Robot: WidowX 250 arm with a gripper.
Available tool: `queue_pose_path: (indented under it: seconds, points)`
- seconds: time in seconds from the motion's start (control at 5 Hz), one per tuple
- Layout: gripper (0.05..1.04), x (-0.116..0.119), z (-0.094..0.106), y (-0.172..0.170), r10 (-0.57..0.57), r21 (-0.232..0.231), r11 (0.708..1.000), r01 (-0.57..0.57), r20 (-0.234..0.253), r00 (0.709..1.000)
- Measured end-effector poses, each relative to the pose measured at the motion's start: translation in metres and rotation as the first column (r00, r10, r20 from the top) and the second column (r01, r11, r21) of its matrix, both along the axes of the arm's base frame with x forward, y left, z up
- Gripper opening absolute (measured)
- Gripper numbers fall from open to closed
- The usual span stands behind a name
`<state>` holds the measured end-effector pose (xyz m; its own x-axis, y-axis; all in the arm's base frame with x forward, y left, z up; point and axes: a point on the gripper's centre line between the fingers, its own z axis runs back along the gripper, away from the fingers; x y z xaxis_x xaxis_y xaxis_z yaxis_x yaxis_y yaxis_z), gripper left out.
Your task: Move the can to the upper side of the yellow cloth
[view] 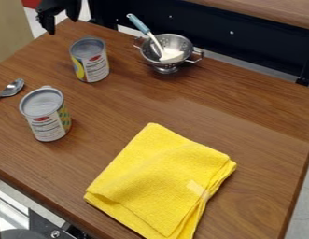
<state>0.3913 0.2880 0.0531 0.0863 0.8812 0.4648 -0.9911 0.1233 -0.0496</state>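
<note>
The brown wooden tabletop (244, 112) carries a folded yellow cloth (157, 182). A metal colander (167, 49) sits near the far edge, a blue-handled utensil (146, 30) leaning in it. Two upright cans, the near can (45, 116) and the far can (90, 60), stand apart from the cloth, toward the upper left. The tool (61, 26), released, hangs at upper left. A spoon (12, 87) lies by the left edge.

Plain bright yellow cloth (159, 179) on brown wood-grained table (256, 126), red-handled silver spoon (13, 87)
</note>
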Motion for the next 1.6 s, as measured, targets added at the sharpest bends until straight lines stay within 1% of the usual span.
queue_pose_path:
  seconds: [0.2,0.4,0.6,0.8,1.0,1.2,1.4,1.6]
  points:
    - [0.998,-0.002,-0.011,-0.01,0.054,-0.075,0.996,-0.052,0.024,0.998]
    - [0.998,-0.009,-0.016,-0.021,0.112,-0.175,0.978,-0.11,0.001,0.994]
    - [0.998,-0.011,-0.018,-0.028,0.166,-0.227,0.96,-0.163,-0.005,0.986]
    - [0.998,-0.012,-0.019,-0.033,0.217,-0.23,0.949,-0.215,-0.018,0.976]
    - [0.998,-0.021,-0.039,-0.047,0.207,-0.279,0.937,-0.212,-0.049,0.977]
    - [0.998,-0.028,-0.054,-0.063,0.162,-0.275,0.944,-0.18,-0.086,0.983]
    - [0.998,-0.033,-0.047,-0.082,0.102,-0.308,0.946,-0.103,-0.018,0.995]
    - [0.998,-0.035,-0.036,-0.097,0.084,-0.31,0.947,-0.087,-0.022,0.996]
